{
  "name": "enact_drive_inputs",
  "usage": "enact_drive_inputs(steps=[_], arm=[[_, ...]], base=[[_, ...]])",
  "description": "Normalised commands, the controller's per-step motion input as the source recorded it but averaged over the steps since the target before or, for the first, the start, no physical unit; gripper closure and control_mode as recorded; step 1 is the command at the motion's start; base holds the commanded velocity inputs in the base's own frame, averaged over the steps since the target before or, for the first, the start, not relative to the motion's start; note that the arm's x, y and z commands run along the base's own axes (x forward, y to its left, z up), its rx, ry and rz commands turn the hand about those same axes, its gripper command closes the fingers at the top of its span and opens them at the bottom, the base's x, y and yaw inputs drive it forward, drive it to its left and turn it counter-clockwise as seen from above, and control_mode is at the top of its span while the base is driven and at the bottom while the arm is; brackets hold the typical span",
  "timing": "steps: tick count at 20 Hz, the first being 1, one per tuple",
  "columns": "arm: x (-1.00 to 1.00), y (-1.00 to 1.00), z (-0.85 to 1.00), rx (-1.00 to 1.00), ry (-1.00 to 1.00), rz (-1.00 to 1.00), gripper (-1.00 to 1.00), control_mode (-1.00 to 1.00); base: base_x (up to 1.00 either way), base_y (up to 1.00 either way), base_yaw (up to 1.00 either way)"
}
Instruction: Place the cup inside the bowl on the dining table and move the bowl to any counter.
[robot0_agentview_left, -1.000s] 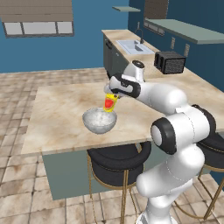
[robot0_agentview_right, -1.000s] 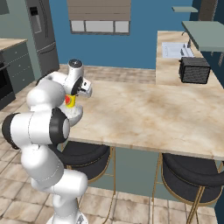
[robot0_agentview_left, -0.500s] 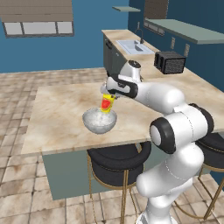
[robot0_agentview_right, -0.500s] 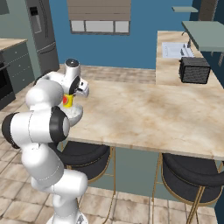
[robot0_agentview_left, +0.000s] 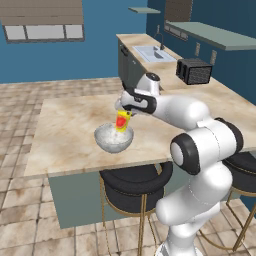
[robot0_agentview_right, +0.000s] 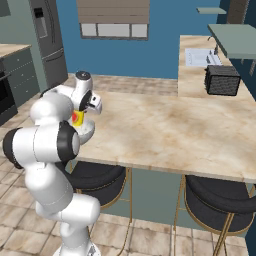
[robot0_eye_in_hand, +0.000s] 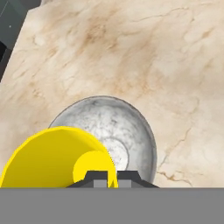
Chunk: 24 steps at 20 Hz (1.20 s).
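Holding cup (robot0_agentview_left: 121, 121) w/ fingers (robot0_eye_in_hand: 107, 178) clamped (just over bowl (robot0_agentview_left: 110, 141)).

The dining table (robot0_agentview_left: 70, 130) is stretching out wide, its beige marble-patterned top sitting on a plain grey-green base. The bowl (robot0_agentview_left: 113, 138) is resting directly on it near the front edge, silvery-grey and speckled, upright. From the hand view, the bowl (robot0_eye_in_hand: 131, 131) is sitting open-side up on the marble.
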Motion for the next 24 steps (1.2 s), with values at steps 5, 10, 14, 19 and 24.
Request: enact_drive_inputs(steps=[5,10,14,19,24], arm=[[0.0,0.02,-0.19,-0.02,0.0,0.0,1.0,-1.0],[0.02,0.14,-0.13,-0.02,0.0,0.0,1.0,-1.0],[0.01,0.27,-0.09,-0.05,0.0,0.0,1.0,-1.0],[0.03,0.2,-0.14,-0.05,0.0,0.0,1.0,-1.0],[0.04,0.04,-0.16,-0.04,0.0,0.0,1.0,-1.0]], base=[[0.0,0.0,0.0],[0.0,0.0,0.0],[0.0,0.0,0.0],[0.0,0.0,0.0],[0.0,0.0,0.0]])
